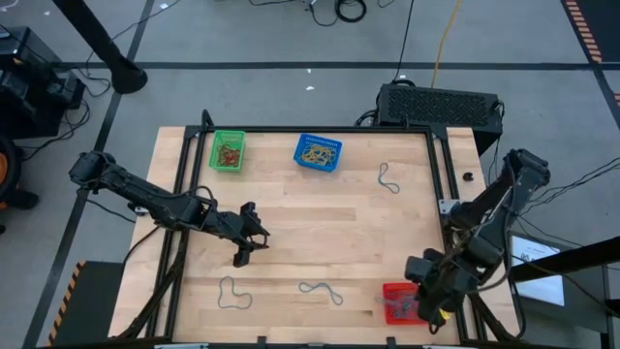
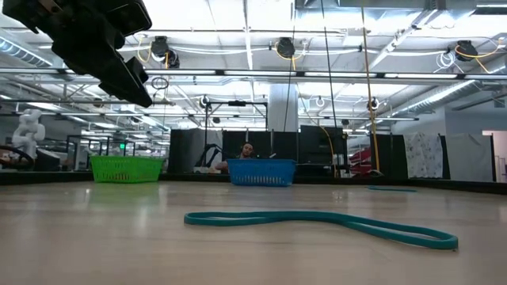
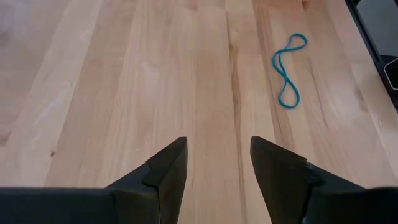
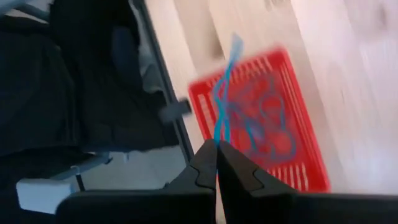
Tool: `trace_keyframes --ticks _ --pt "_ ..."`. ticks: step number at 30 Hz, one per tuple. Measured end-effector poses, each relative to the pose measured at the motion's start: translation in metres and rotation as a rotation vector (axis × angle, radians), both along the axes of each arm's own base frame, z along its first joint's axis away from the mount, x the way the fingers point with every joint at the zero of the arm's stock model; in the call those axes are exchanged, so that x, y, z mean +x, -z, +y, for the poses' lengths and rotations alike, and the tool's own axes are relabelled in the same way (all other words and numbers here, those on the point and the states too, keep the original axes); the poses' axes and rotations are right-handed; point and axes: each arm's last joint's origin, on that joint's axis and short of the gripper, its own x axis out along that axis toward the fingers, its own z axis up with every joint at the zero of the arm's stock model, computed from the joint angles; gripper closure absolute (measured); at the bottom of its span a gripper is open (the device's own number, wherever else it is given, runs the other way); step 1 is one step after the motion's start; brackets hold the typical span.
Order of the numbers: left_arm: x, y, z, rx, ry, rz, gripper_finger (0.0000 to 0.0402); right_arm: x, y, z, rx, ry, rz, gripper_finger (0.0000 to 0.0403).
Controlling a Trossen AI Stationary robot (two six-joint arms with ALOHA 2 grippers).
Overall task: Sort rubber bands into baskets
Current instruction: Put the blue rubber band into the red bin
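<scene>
My right gripper (image 1: 420,297) hangs over the red basket (image 1: 395,302) at the table's near right corner, shut on a thin blue rubber band (image 4: 224,102). The right wrist view shows more blue bands lying in that basket (image 4: 292,155). My left gripper (image 1: 250,244) hovers open over bare wood left of the middle, with nothing between its fingers (image 3: 168,174). A teal band (image 3: 289,68) lies flat on the table ahead of it. The green basket (image 1: 228,151) and the blue basket (image 1: 318,152) stand at the far edge, each with bands inside. My right gripper pinches the blue rubber band between its two shut fingers, right at their tips (image 4: 218,138). The fingers slant steeply down from above. The band hangs slack below them over the red basket; whether its lower end touches the basket I cannot tell.
Loose bands lie flat on the wood: one at the far right (image 1: 388,179) and two near the front edge (image 1: 233,294) (image 1: 321,291). A black vented box (image 1: 438,103) stands behind the table's far right corner. Black frame rails run along both sides.
</scene>
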Motion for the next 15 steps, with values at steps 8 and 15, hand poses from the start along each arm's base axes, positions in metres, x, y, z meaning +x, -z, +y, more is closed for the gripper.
trace_keyframes --ticks 8,15 --pt "0.000 0.000 0.000 0.000 0.000 0.000 0.0219 -0.030 0.005 0.008 -0.014 0.090 0.202 0.0402" --pt "0.000 0.000 0.000 0.000 -0.001 0.001 0.0219 -0.033 0.006 0.009 -0.034 0.162 0.182 0.0402"
